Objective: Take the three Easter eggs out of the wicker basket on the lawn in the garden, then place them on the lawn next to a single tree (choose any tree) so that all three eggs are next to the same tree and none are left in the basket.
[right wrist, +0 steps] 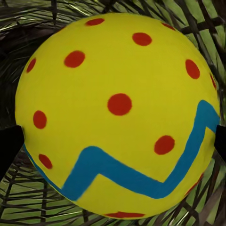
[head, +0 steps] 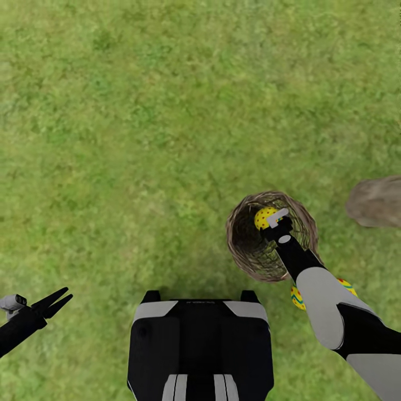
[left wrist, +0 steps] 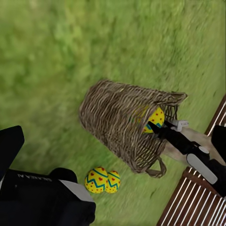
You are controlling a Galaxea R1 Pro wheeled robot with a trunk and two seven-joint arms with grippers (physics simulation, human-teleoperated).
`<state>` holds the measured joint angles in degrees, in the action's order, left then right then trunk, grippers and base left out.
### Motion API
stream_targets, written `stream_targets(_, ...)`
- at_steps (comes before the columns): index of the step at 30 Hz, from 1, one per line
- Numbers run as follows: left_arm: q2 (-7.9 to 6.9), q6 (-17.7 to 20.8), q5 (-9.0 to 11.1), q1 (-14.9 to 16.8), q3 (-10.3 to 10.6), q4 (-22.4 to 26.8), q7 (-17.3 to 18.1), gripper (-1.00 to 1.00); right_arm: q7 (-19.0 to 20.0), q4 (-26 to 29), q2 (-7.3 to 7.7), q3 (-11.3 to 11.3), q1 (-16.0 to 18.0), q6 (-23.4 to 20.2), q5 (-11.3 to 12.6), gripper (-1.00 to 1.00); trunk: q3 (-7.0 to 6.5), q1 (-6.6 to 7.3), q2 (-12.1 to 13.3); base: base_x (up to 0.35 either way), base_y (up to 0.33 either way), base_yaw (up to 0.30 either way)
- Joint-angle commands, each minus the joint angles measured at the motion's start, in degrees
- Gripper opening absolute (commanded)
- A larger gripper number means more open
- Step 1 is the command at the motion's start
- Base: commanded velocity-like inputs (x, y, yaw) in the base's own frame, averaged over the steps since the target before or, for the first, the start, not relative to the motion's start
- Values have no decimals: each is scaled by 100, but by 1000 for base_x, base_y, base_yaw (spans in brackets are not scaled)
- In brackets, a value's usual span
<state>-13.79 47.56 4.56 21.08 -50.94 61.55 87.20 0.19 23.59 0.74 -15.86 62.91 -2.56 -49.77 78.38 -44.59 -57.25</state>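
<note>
The small round brown wicker basket (head: 253, 245) stands on the green mottled grass lawn (head: 139, 122), just in front of the robot's black and white body (head: 200, 351) and a bit to its right.

The right gripper (head: 271, 221) reaches down into the basket's open top. Its two black fingers are clamped on a yellow egg with red dots and a blue zigzag band (right wrist: 117, 117), one finger on each side of it. The egg sits up near the basket's rim, on the far side from the robot.

Two more yellow eggs with blue zigzags and red marks (left wrist: 102, 181) lie on the grass outside the basket. They lie a little apart and rest just beside the basket, on the side nearest the robot. In the head view the right arm (head: 328, 306) hides most of them.

A pale grey-brown tree trunk (head: 377, 201) stands near the basket, further to the right.

The left gripper (head: 55, 301) hangs over the grass, well apart from the basket, off to the left. Its thin black fingers are spread apart and hold nothing.
</note>
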Motion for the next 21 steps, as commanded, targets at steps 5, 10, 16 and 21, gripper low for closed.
stream_targets(5,-5,61,1,2,-6,-122,25,100,-11,-1,-4,87,2,-10,-43,-100,-42,-1,-3,-48,0,0)
stream_targets(10,-2,61,1,2,-12,-126,25,100,-18,-1,-4,180,1,-16,-42,-100,-48,-1,-3,-144,0,0)
stream_targets(16,-1,61,1,2,-13,-126,25,100,-19,-3,-8,188,2,-20,-42,-100,-48,-1,-3,-11,0,0)
stream_targets(21,-1,56,1,2,-13,-227,25,100,-36,2,-12,188,-7,-27,-46,-100,-48,-1,-3,-1,0,0)
